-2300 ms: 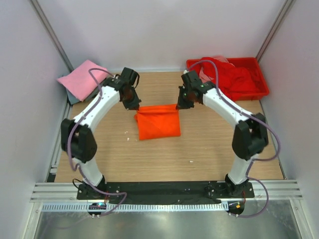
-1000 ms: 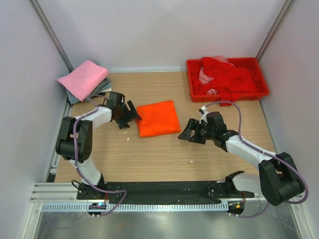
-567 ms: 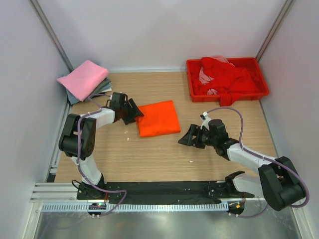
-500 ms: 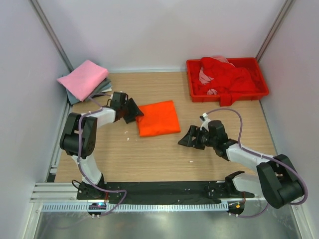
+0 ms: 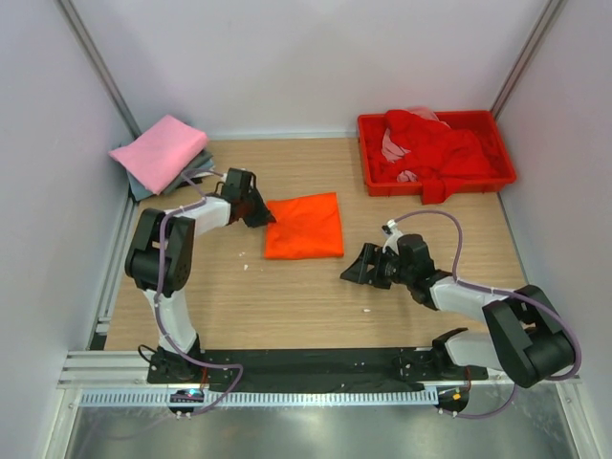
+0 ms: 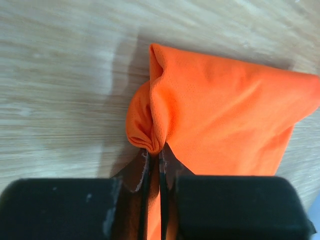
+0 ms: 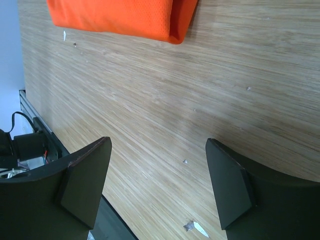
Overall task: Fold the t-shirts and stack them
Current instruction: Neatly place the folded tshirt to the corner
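Note:
A folded bright orange t-shirt (image 5: pixel 306 227) lies flat on the wooden table, left of centre. My left gripper (image 5: pixel 256 212) is at its left edge, shut on a pinched fold of the orange cloth (image 6: pixel 150 135); in the left wrist view the gripper (image 6: pixel 154 152) has cloth squeezed between its narrow jaws. My right gripper (image 5: pixel 356 270) sits low over bare wood to the right of the shirt, open and holding nothing. In the right wrist view the gripper (image 7: pixel 157 141) faces the shirt's near edge (image 7: pixel 120 17). A folded pink t-shirt (image 5: pixel 161 150) rests on a grey one (image 5: pixel 198 170) at the back left.
A red plastic tray (image 5: pixel 483 184) at the back right holds crumpled red t-shirts (image 5: pixel 430 143), one spilling over its front wall. White walls close in the table on three sides. Small white specks (image 7: pixel 199 228) lie on the wood.
My left gripper slid up to the orange shirt's left edge and shut on it, bunching the cloth. The right gripper opened and moved away from the shirt.

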`<action>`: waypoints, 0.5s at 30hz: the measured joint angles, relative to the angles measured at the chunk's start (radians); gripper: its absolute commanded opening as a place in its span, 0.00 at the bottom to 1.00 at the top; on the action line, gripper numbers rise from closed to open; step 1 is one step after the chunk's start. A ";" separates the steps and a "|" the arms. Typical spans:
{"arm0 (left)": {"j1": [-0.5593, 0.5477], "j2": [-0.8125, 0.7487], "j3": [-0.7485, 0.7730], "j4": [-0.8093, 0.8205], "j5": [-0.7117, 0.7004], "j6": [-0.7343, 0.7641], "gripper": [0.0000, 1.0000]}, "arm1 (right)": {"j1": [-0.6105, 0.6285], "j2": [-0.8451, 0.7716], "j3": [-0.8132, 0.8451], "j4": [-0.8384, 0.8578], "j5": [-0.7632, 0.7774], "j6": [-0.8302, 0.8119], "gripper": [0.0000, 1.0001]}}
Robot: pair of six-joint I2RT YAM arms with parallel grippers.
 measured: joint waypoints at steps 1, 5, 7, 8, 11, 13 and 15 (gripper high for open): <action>0.001 0.000 0.027 -0.037 -0.005 0.007 0.00 | 0.001 -0.008 -0.005 0.001 0.005 0.000 0.82; 0.013 -0.003 0.164 -0.164 -0.011 0.039 0.00 | 0.001 -0.040 -0.026 0.000 0.016 0.000 0.82; 0.024 -0.008 0.226 -0.205 -0.013 0.053 0.00 | 0.001 -0.046 -0.028 0.001 0.020 0.000 0.82; 0.032 -0.010 0.257 -0.226 -0.014 0.057 0.00 | 0.001 -0.047 -0.029 0.001 0.022 0.000 0.82; 0.059 -0.019 0.330 -0.274 -0.014 0.072 0.00 | 0.001 -0.047 -0.031 0.002 0.022 0.000 0.82; 0.079 -0.018 0.369 -0.309 -0.013 0.078 0.00 | 0.001 -0.047 -0.031 0.001 0.022 0.000 0.82; 0.097 -0.016 0.415 -0.354 -0.013 0.083 0.00 | 0.001 -0.047 -0.031 0.001 0.022 0.000 0.82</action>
